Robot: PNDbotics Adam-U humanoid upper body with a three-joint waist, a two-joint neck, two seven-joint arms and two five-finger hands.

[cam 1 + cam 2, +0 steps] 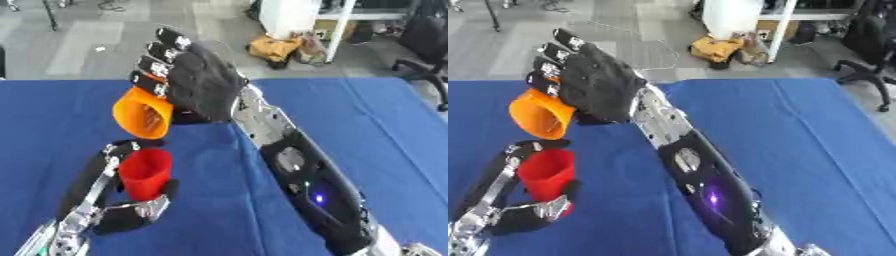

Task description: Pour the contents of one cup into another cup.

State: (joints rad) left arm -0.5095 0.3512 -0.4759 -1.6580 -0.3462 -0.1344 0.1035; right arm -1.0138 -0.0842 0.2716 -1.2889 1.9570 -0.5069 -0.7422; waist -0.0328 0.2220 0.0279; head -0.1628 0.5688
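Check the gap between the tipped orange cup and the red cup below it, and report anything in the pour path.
Nothing visible blocks it. The orange cup, held tilted by the right robot hand, has its mouth just above the open red cup, which the left robot hand holds upright above the blue table.

table [385,130]: blue cloth cover | held above it: red cup [144,173], upright
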